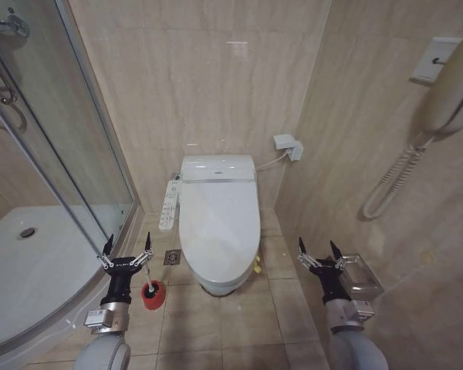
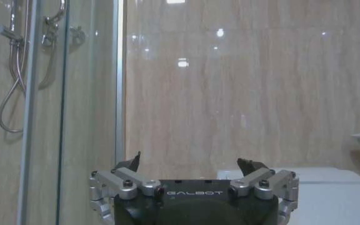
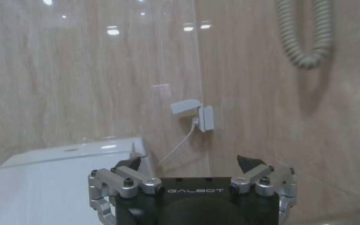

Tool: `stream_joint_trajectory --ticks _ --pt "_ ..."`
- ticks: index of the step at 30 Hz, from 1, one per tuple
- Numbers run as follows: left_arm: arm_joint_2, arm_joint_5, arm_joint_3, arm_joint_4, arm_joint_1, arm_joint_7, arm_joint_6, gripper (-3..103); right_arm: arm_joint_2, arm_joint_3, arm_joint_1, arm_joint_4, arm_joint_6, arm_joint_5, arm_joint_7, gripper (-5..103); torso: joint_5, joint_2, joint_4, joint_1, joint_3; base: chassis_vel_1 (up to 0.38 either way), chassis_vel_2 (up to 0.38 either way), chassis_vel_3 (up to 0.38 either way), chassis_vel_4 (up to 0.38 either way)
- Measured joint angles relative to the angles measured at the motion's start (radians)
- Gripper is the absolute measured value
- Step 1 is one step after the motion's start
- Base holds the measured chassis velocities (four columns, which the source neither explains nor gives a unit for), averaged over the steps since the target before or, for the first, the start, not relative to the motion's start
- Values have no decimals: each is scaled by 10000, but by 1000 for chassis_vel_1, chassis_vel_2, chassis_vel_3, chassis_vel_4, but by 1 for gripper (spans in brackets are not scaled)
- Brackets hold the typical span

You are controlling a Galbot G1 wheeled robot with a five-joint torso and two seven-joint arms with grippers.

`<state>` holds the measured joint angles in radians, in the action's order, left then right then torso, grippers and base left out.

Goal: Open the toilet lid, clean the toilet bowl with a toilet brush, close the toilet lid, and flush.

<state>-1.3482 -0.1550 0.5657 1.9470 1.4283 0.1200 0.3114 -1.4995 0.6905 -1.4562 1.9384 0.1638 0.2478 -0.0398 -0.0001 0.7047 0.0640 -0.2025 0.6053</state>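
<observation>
My left gripper (image 1: 126, 252) sits in the lower left of the head view, its 2 fingers spread wide and holding nothing. My right gripper (image 1: 319, 253) mirrors it in the lower right, also spread and empty. Both are raised in front of me, apart from everything.

Just below and right of the left gripper in the picture, on the tiled floor (image 1: 239, 324), stands the toilet brush (image 1: 150, 287): a red cup holder with a slim handle rising from it, foreshortened from above.

At the centre of the head view is the toilet, with the toilet lid (image 1: 220, 220) down flat and the bowl hidden beneath it. The lid's long axis runs up and down the frame: its narrow rounded front points toward me at the bottom, its hinge end toward the back wall at the top. A long white button panel (image 1: 170, 205) lies along its left side. In the left wrist view, the lid (image 2: 336, 197) shows as a pale surface in the lower right.

I judge that step 1, opening the lid, has not begun. To do it well, I would bring 1 gripper low to the front edge nearest me, hook under the rim, and lift in an arc around the rear hinge, steering clear of the brush and the button panel.
</observation>
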Motion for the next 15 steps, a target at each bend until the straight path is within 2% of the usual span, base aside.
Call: stream_joint_trajectory --ticks 8,15 --pt "1 0 0 0 -3 1 0 100 14 103 63 -60 28 -41 62 100 0 -4 -1 -11 4 -68 98 100 -85" --pt "1 0 1 0 2 1 0 100 6 140 43 -264 99 -87 283 100 1 -1 0 1 -1 0 0 0 0"
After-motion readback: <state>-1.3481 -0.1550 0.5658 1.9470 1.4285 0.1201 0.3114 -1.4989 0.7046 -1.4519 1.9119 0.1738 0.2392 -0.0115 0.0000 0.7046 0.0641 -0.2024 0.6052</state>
